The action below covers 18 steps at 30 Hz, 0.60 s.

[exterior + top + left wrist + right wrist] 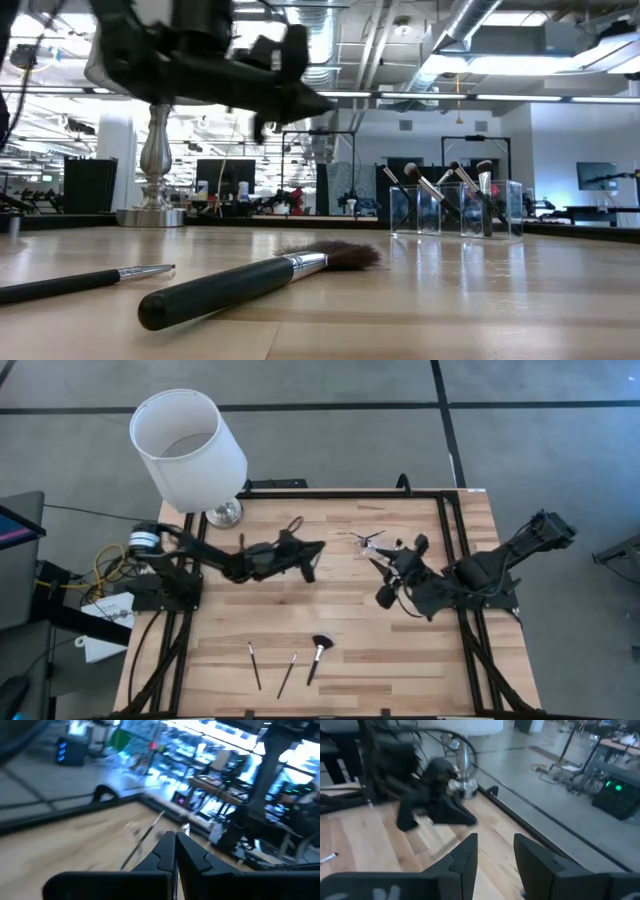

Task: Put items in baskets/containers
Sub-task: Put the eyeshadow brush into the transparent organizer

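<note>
Left tool (pixel 308 571): fingers together, holding a slim brush, raised above the middle of the bench (pixel 330 660). Right tool (pixel 402 565): fingers apart, nothing visibly between them, positioned just beside the clear container (pixel 368 541) near the far edge of the bench. The container holds several makeup brushes (pixel 478 190) standing upright. Three brushes lie near the front edge: two slim brushes (pixel 254 664) and one fluffy brush (pixel 317 656). A white lamp (pixel 188 448) stands at the far left corner.
</note>
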### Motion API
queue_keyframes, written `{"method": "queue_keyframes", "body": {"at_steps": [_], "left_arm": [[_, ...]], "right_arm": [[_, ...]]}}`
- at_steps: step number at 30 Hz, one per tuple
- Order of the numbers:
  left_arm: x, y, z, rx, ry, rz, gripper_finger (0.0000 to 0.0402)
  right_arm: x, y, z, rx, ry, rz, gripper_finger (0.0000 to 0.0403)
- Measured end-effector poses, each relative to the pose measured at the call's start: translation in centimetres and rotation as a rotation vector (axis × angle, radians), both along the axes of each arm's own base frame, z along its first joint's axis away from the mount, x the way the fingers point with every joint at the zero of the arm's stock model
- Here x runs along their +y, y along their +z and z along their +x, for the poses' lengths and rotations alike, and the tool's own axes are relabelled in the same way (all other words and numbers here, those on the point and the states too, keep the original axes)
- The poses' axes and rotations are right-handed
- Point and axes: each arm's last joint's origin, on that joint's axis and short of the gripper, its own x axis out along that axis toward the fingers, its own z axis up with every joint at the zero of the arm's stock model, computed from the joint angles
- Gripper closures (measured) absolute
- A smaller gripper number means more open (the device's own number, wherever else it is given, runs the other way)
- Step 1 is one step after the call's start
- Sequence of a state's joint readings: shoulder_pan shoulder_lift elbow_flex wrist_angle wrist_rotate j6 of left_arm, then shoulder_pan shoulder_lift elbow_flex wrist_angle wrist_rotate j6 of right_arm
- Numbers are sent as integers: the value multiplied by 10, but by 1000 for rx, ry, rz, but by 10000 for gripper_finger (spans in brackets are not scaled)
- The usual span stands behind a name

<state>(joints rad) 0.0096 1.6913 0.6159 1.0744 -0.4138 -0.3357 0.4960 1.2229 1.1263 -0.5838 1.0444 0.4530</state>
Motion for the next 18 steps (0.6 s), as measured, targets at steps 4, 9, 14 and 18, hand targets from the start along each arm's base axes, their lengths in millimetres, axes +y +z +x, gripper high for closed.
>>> {"method": "queue_keyframes", "body": {"at_steps": [4, 9, 14, 18], "left_arm": [[10, 2, 43, -8, -56, 113, 394], [23, 12, 86, -28, -57, 270, 395], [26, 28, 108, -84, -82, 377, 394], [27, 42, 118, -89, -66, 500, 395]], "right_arm": [[7, 3, -6, -19, 13, -15, 285], [15, -1, -6, -15, 35, -7, 285], [22, -4, -5, -9, 57, -10, 285], [26, -4, -6, -15, 72, -5, 285]]}}
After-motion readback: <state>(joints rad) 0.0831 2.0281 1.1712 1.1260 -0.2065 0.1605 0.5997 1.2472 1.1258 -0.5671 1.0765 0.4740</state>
